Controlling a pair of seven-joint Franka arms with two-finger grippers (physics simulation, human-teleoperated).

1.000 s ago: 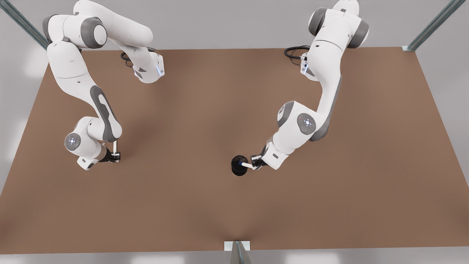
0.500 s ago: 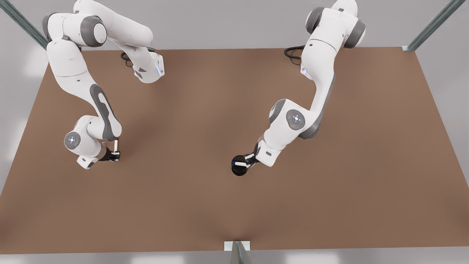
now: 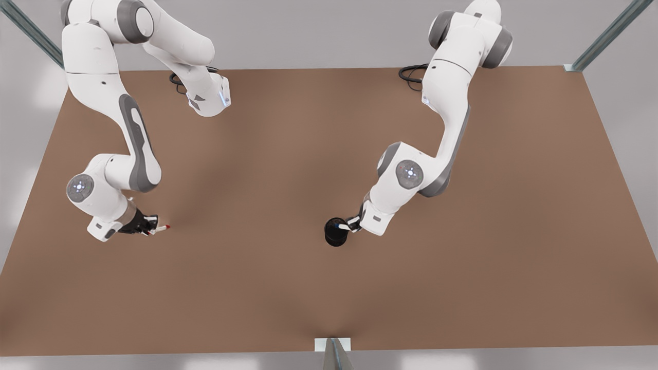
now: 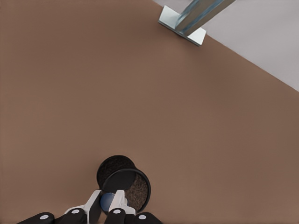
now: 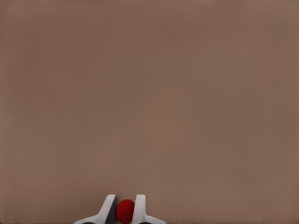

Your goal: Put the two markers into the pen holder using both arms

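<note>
**Grippers each hold a marker, one at the cup and one far off**

Left gripper [image 4: 108,205] is the one on the front view's right [image 3: 353,224]. Its two fingers [image 4: 119,198] are squeezed onto the blue marker [image 4: 107,200]. From the wrist view the blue cap looks like a round blue dot between the fingers. The marker points down at the mouth of the pen holder [image 4: 139,189]. In the front view the blue tip [image 3: 339,224] sits just over the black cup [image 3: 335,235], right at its rim. I cannot tell if the tip is inside the cup or only above it. The cup stands upright on the brown table [image 3: 329,288], near the middle.

Right gripper [image 5: 124,210] is on the front view's left [image 3: 152,228]. Its fingers [image 5: 139,205] are pinched on the red marker [image 5: 124,210], with the red cap showing between them. In the front view this marker [image 3: 160,228] sticks out sideways from the gripper, red end toward the cup. It is held close above the table, well apart from the pen holder.

Under the right gripper is plain brown table [image 5: 149,93]. A metal frame post [image 4: 196,16] stands on a small plate at the table's edge, far from the cup. Another metal post [image 3: 334,352] stands at the near edge in the front view.
</note>
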